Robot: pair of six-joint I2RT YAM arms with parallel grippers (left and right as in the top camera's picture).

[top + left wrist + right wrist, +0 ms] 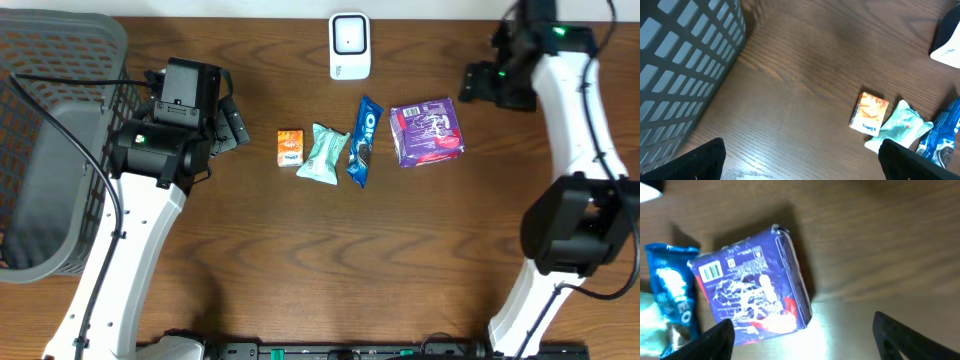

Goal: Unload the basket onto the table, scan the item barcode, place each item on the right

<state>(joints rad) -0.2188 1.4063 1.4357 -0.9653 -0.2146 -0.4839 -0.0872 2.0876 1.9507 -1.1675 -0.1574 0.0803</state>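
With twelve o'clock at the table's far edge, the left gripper (801,150) is hanging at nine o'clock beside the grey basket (60,150), its jaws standing wide with nothing between them. Across the middle of the wooden table (300,260), four items are lying in a row: an orange box (289,146), a mint packet (323,154), a blue Oreo pack (364,140) and, at one o'clock, the purple package (426,131), its barcode (710,271) facing up. Farther back, the right gripper (802,325) is hovering at two o'clock of that package, jaws spread wide, gripping nothing. The white scanner (349,45) is standing at twelve o'clock.
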